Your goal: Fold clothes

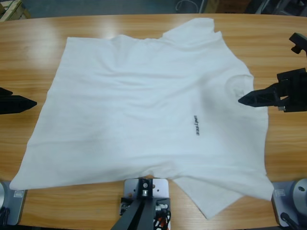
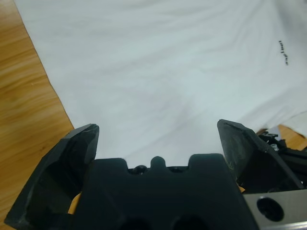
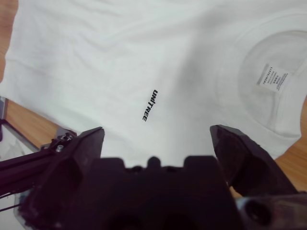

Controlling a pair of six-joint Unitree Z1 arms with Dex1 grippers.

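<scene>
- White T-shirt (image 1: 144, 115) lay spread flat on the wooden table (image 1: 283, 28), chest print up, nothing folded yet afaict.
- Long axis ran left-right across the table: hem at the left end, collar (image 1: 240, 86) at the right end. One sleeve (image 1: 196, 26) poked toward the far edge, the other sleeve (image 1: 216, 196) toward the near edge.
- Small dark chest lettering (image 1: 195, 125) sat right of centre, closer to the collar than the hem.
- Right gripper (image 1: 247, 99) was at the collar end, tips well above the neckline edge. Right wrist view looked straight down the shirt: neck label (image 3: 272, 77) up right, lettering mid-frame. Jaws spread wide, holding nothing.
- Left gripper (image 1: 29, 102) was at the hem end, well above bare wood just beside the cloth, not touching it in the high view. Left wrist view showed the shirt body stretching away ahead; jaws also spread apart, empty.
- So each arm had its own end of the shirt: right nearest collar/shoulders, left nearest hem. Both faced inward along the long axis.
- My guess: next grab is at those ends or the corners beside them. Cloth looked soft and a bit wrinkled, so a pinch could drag the whole thing.
</scene>
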